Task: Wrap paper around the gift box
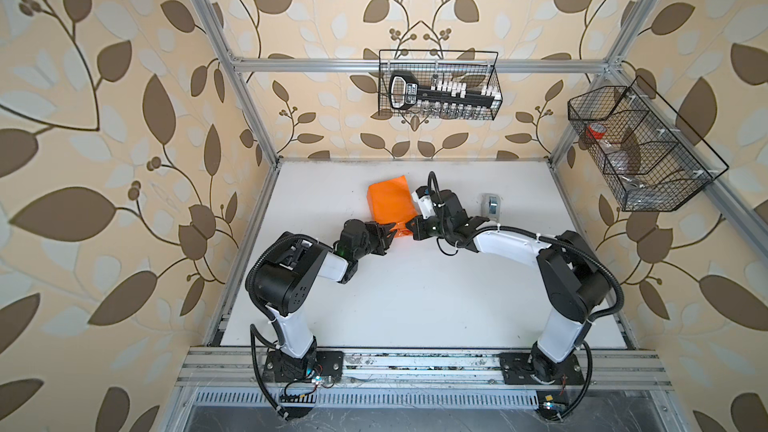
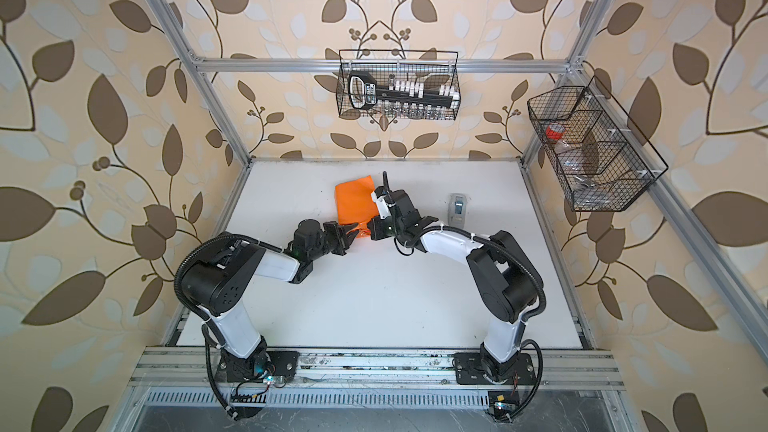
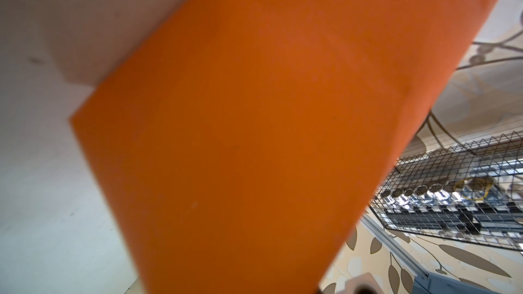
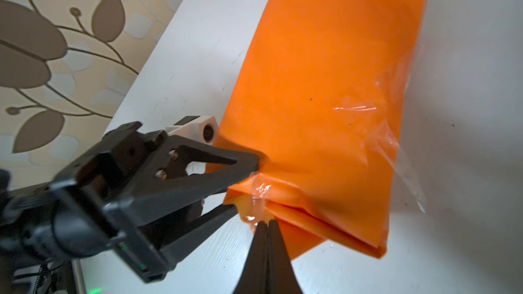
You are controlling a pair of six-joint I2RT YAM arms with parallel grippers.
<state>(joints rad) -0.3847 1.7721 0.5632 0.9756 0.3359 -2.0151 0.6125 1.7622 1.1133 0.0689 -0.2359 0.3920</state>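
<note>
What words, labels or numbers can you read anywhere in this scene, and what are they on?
Nothing can be read for certain.
White label on the black socket holder in the back wire basket: lettering there, too blurred to read.
On the paper: plain orange, no print.
On the tape dispenser: no legible text.

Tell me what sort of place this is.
Likely a robot test cell: aluminium frame, left arm and right arm bolted to a rail, wire basket on the frame.

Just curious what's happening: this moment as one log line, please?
paper: folded into taped parcel | gift box: not visible | left gripper: clamps parcel end | right gripper: shut, tips at fold
</note>
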